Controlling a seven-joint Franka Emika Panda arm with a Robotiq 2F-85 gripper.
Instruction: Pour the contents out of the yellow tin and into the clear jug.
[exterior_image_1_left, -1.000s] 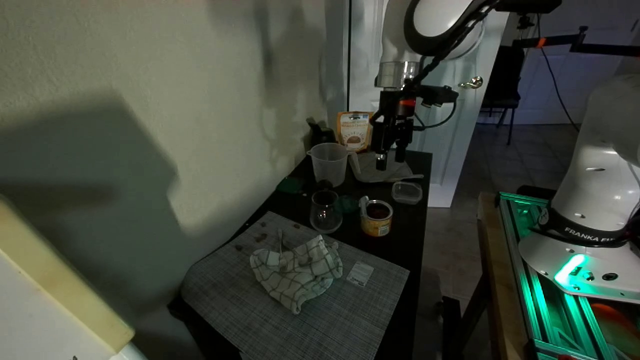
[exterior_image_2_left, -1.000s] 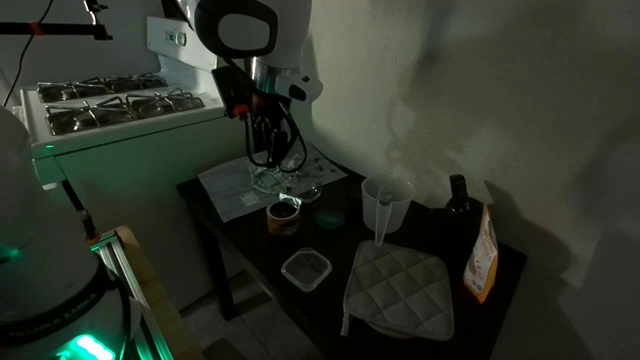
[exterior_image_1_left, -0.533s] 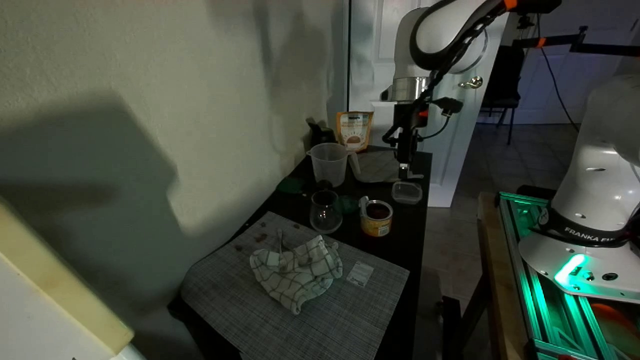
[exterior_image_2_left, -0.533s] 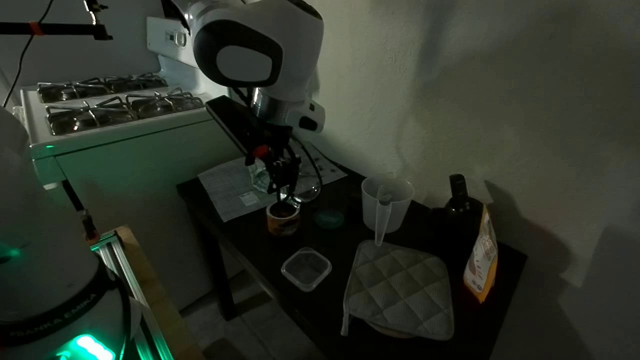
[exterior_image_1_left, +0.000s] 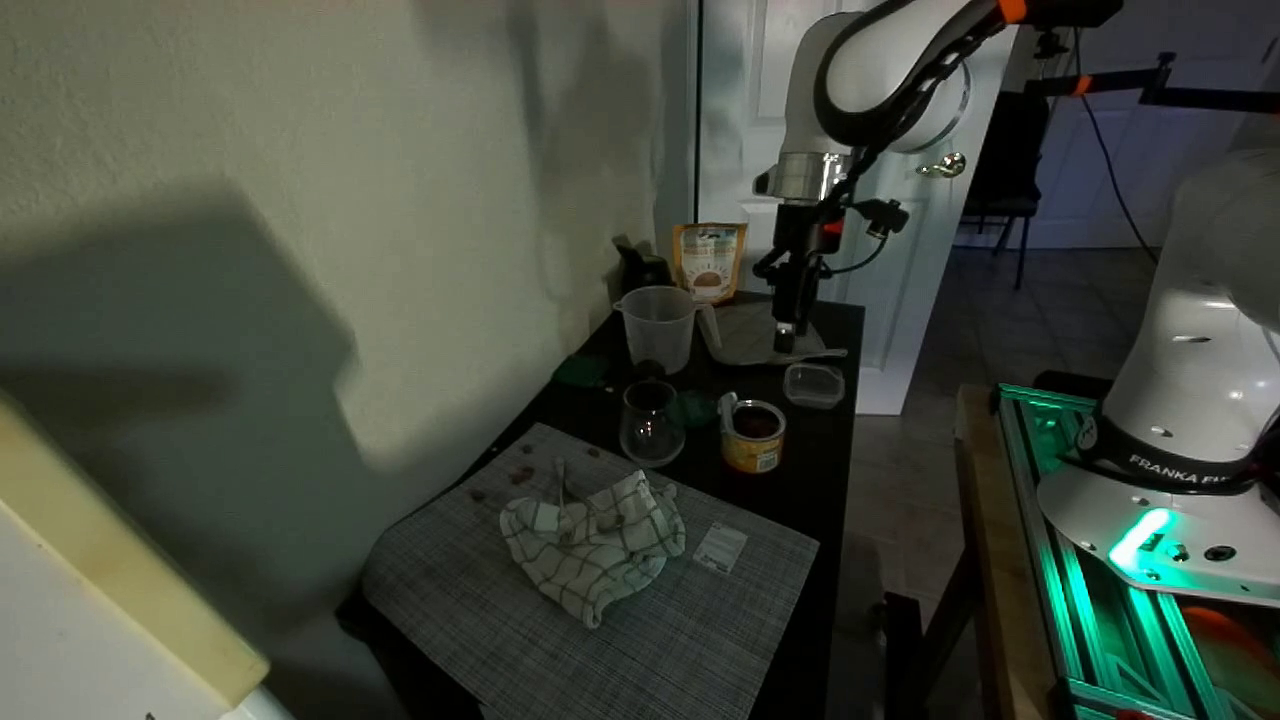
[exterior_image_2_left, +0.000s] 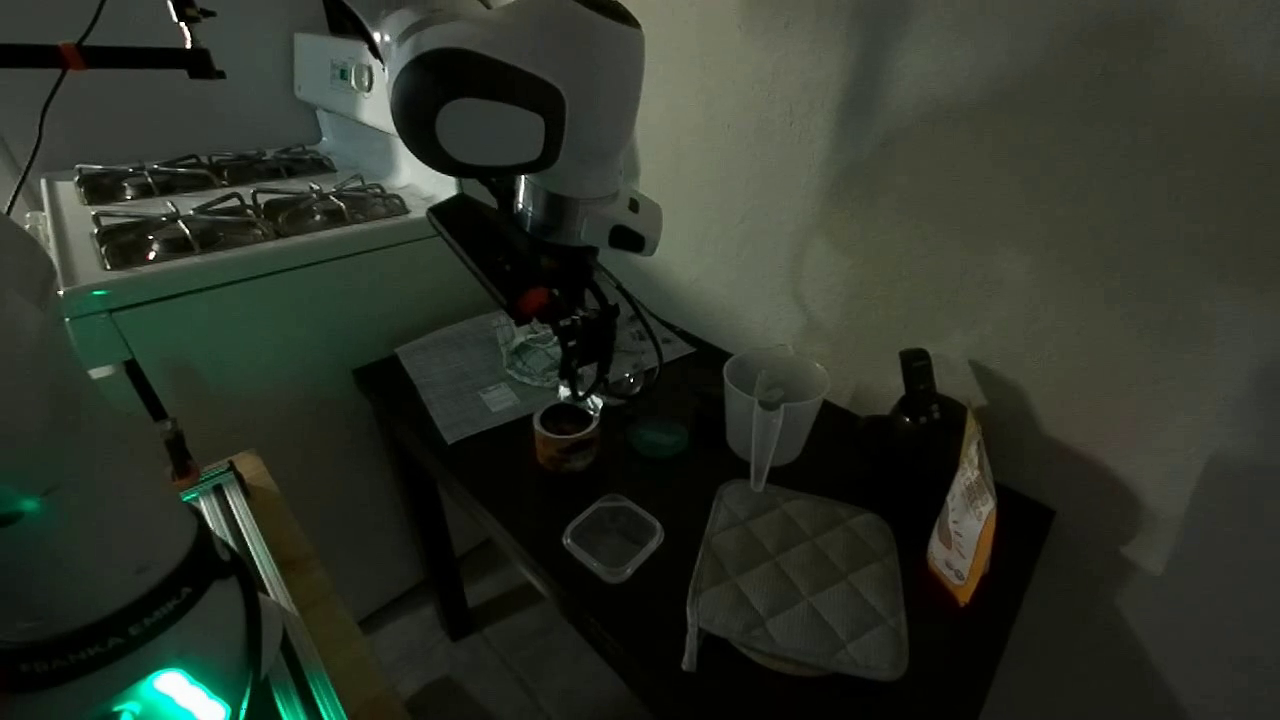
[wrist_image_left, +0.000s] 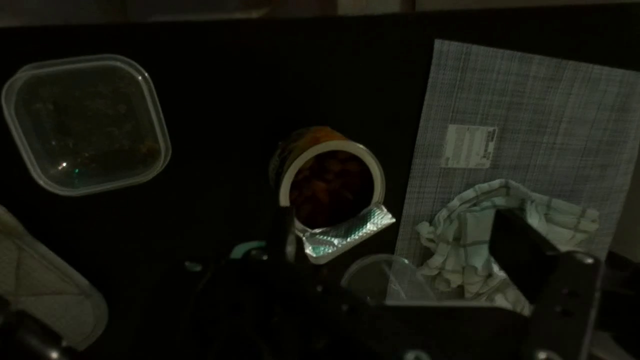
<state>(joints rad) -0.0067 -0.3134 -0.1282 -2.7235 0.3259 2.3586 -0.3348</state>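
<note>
**Pour apparently not yet begun**

The black bench (exterior_image_1_left: 815, 460) carries a grey woven placemat (exterior_image_1_left: 690, 630). Apart from the placemat stands the tall, clear plastic jug (exterior_image_1_left: 657, 325), upright; no dark filling shows through its wall, so I judge it has received nothing. The black robot hand (wrist_image_left: 393, 214) hangs above the bench, spread wide and holding nothing. The short, yellow, cylindrical tin (exterior_image_1_left: 752, 452) stands upright on the bench, near the placemat and apart from the jug. In the wrist view the hand partly overlaps the tin's rim; whether they touch, I cannot tell. Reddish-brown contents (wrist_image_left: 332, 187) show inside its open mouth, so there is something left to pour. Smallest comes the silvery foil lid (wrist_image_left: 347, 232), peeled back at the rim.

So opening looks done. Gripping, lifting, carrying across and tipping into the jug all seem left.
</note>
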